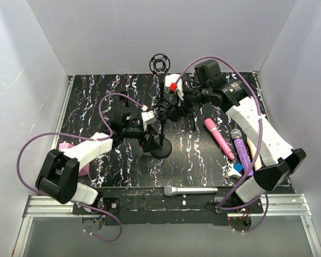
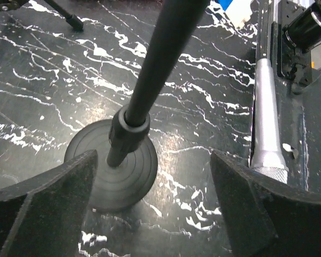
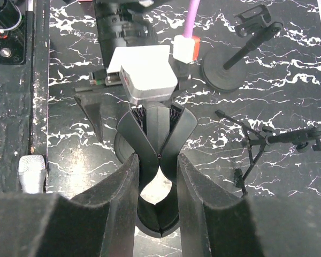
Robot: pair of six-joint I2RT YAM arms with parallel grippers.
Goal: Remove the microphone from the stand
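- The right gripper [image 3: 158,163] is pinched narrow on the black clip [image 3: 156,134] at the top of the stand [image 1: 161,128], with a finger pressed to each side.
- The left gripper [image 2: 154,166] stands wide. It straddles the pole [image 2: 150,91] just above the base [image 2: 109,187] and touches neither.
- No mic shows in the clip from any view. A silver mic [image 1: 190,190] lies flat at the near edge of the table [image 1: 96,107], well apart from the base.
- To do this step well, I judge the left should close on the pole first so the stand cannot tip. The right should then work the clip squarely along its opening, not sideways.
- Stands: three. This one, a round-based one with a clip at the back left, and a tripod [image 1: 194,115].
- Loose mics: three for certain, the silver, a pink [image 1: 219,138] and a purple [image 1: 241,152]. A tan shape [image 1: 252,149] beside the purple one is too hidden to name.
- Grippers: two.
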